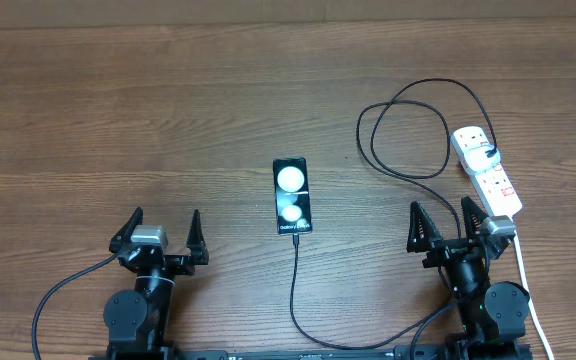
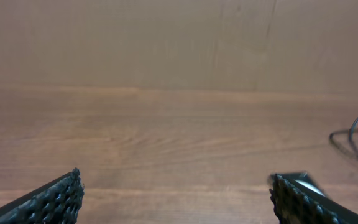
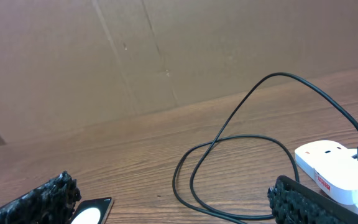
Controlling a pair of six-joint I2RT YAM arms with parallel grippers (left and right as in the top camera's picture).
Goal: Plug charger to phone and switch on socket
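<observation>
The black phone (image 1: 291, 195) lies flat at the table's middle, its glossy face showing two white discs. The black charger cable (image 1: 294, 285) meets the phone's near edge, runs toward me, then right and up into loops (image 1: 400, 135). Its other end is plugged into the white power strip (image 1: 486, 170) at the right. My left gripper (image 1: 158, 236) is open and empty, left of the phone. My right gripper (image 1: 450, 226) is open and empty, just in front of the strip. The right wrist view shows the phone's corner (image 3: 93, 210), the cable loops (image 3: 229, 163) and the strip (image 3: 328, 163) between open fingers (image 3: 173, 193).
The strip's white cord (image 1: 528, 290) runs down past the right arm's base. A cardboard wall (image 3: 166, 56) stands behind the wooden table (image 1: 118, 120). The left wrist view shows bare wood between open fingers (image 2: 176, 194) and a bit of cable (image 2: 353, 138) at the right.
</observation>
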